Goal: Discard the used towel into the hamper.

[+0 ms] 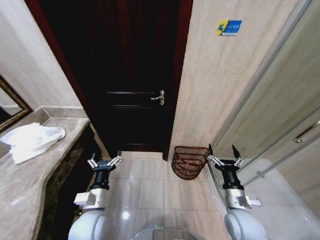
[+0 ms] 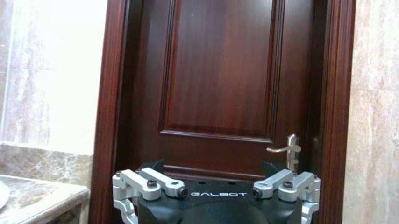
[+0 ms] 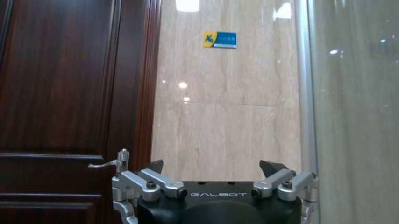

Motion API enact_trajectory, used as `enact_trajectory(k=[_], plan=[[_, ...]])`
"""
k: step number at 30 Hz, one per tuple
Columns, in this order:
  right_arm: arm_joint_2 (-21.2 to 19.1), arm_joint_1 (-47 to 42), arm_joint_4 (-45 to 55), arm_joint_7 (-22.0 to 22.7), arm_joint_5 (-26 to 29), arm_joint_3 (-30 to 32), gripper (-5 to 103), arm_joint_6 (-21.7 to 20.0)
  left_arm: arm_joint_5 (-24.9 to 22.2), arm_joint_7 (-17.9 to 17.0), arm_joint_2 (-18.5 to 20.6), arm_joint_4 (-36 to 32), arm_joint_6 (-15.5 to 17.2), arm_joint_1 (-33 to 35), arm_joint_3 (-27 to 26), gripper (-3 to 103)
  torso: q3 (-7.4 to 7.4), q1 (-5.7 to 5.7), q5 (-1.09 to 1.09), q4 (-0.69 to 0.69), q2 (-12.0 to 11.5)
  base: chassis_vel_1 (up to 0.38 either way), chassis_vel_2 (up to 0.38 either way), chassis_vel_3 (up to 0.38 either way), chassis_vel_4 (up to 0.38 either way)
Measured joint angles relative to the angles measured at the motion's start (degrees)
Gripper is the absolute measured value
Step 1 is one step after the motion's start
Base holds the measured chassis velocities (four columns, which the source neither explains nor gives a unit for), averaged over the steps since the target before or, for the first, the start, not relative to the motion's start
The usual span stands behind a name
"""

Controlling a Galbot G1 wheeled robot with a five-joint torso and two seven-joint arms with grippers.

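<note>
Towel [image 1: 31, 141]: you see its left part cut off by the edge.
Hamper [image 1: 189, 162]: you can see its bottom.
Blue sign [image 3: 220, 39]: words too small to read.

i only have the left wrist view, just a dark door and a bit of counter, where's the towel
Observer: The white towel lies crumpled on the stone counter, on the robot's left.
Operator: and the hamper
Observer: The hamper stands on the floor against the tiled wall, just right of the door.
Operator: is either arm holding anything
Observer: No. The left end effector and the right end effector are both open and empty, raised in front of the robot.
Operator: which one is nearer the hamper
Observer: The right one; in the head view it sits just beside the hamper's rim.
</note>
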Motion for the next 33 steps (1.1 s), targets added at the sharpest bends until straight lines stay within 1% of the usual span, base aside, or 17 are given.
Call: enact_trajectory(k=[3,5,7,8,9,12,14,16,19,30,32,33], plan=[[0.0,-0.1,0.0,-0.2,0.0,0.0,100,0.5,0.0,0.0,0.0,0.0,-0.1,0.0,0.0,100,0.0,0.0,-0.02,0.01,0.0,-0.161,0.162,0.181,-0.141],[0.0,-0.2,-0.1,-0.7,0.0,0.0,100,1.7,0.1,0.0,0.0,0.0,-0.3,0.0,0.0,100,0.0,0.0,0.0,0.0,0.0,-0.156,0.153,0.17,-0.147],[0.0,-0.3,-0.1,-0.7,0.0,0.0,100,1.9,0.1,0.0,0.0,0.0,-0.4,0.0,-0.1,100,0.0,0.0,0.01,0.01,0.0,-0.161,0.166,0.153,-0.156],[0.0,-0.4,-0.1,-0.7,0.0,0.0,100,2.1,0.1,-0.1,0.0,0.0,-0.5,0.0,-0.1,100,0.0,0.0,-0.03,0.0,0.0,-0.137,0.137,0.144,-0.164],[0.0,-0.4,0.0,-0.7,0.0,0.0,100,2.2,0.1,-0.2,0.0,0.0,-0.5,0.0,-0.1,100,0.0,0.03,0.0,0.0,0.0,-0.137,0.099,0.118,-0.164],[0.0,-0.5,0.1,-0.6,0.0,0.0,100,2.5,0.1,-0.4,0.0,0.0,-0.6,0.0,-0.1,100,0.02,0.07,0.0,-0.01,0.0,-0.109,0.098,0.1,-0.115],[0.2,-0.5,0.1,-0.4,0.2,0.0,100,3.3,0.1,-0.4,0.0,0.0,-0.7,0.2,-0.2,100,0.0,0.02,-0.02,0.02,0.0,-0.029,0.047,0.007,-0.007],[0.2,-0.5,0.1,-0.1,0.2,0.0,100,3.4,0.1,-0.4,0.0,0.0,-0.7,0.2,-0.2,100,0.0,0.0,0.01,0.02,0.0,0.0,0.0,0.0,0.0],[0.3,-0.5,0.1,-0.1,0.1,0.2,100,3.7,0.1,-0.4,0.0,0.0,-0.9,0.3,-0.1,100,-0.01,-0.03,-0.01,0.0,0.0,0.012,-0.068,-0.036,0.043],[0.7,-0.5,0.1,-0.6,-0.7,0.2,100,4.2,0.0,-0.6,0.0,-0.5,-1.2,0.5,-0.3,100,0.0,0.0,0.0,0.0,0.0,0.001,-0.006,-0.004,0.003],[0.8,-0.5,0.1,-0.7,-0.7,0.2,100,4.3,-0.3,-1.6,0.0,-0.6,-1.2,0.4,-0.3,100,0.0,0.0,-0.01,0.01,0.0,0.0,0.0,0.0,0.0],[0.8,-0.4,0.1,-0.7,-0.7,0.2,100,4.3,-0.4,-2.0,0.0,-0.6,-1.1,0.2,-0.3,102,0.0,0.0,0.0,0.01,0.0,0.037,0.05,-0.004,-0.053]])
